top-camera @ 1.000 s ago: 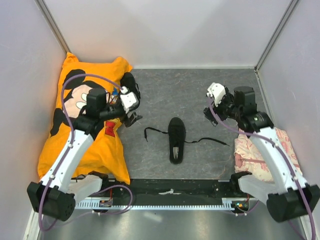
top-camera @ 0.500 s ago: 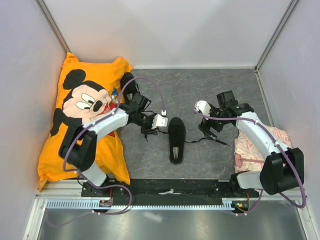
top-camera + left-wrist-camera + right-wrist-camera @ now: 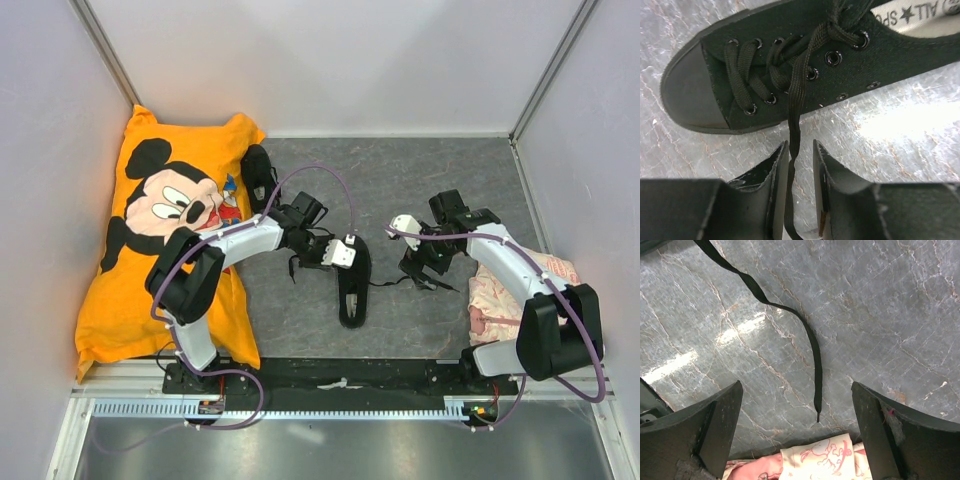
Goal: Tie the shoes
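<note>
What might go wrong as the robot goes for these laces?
The left gripper has the thin lace off-centre between its fingers; it may slip out. Pulling might drag the shoe. The open right gripper hangs over the other lace, its tip beside a pink cloth, which it might snag.

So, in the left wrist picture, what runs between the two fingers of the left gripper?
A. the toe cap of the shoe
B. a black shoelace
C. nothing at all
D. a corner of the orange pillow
B: the black shoelace comes off the shoe and passes down through the gap of the left gripper.
</note>
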Available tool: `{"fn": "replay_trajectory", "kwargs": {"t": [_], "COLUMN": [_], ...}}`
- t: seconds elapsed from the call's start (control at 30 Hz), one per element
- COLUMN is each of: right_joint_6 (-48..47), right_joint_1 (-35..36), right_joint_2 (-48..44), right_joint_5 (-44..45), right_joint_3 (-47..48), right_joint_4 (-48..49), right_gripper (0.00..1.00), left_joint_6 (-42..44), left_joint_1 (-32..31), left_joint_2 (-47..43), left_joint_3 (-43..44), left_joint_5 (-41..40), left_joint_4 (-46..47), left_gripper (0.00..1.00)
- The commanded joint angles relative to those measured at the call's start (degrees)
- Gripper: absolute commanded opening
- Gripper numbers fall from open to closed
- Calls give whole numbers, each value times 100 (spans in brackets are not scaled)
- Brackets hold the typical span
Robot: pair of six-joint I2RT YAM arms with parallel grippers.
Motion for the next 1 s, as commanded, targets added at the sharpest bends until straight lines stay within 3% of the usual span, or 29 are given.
{"fn": "replay_trajectory", "kwargs": {"t": [0.0,0.1,0.2,0.4,0.6,0.8,0.97], "right_joint_6": [-39,-30,22,321,532,568,638], "right_joint_1": [-50,-68,-77,-86,-68,-77,-68], "right_joint_2": [28,54,80,256,458,494,537], "right_joint_5": [-15,-24,37,257,266,240,196], "right_joint_3": [-75,-110,-180,-347,-277,-207,-268], "right_joint_4": [-21,-4,127,531,743,770,866], "right_gripper": [98,98,98,98,98,98,96], "left_joint_6": [312,277,234,15,-678,-857,-1479], "left_joint_1": [-105,-141,-159,-150,-150,-132,-132], "left_joint_2": [122,148,122,-387,-1107,-1354,-1662], "left_joint_3": [173,129,76,-284,-618,-776,-672], "left_joint_5": [-257,-380,-416,-223,313,322,893], "left_joint_4": [262,376,394,429,543,561,587], "left_gripper": [36,36,21,2,2,2,2]}}
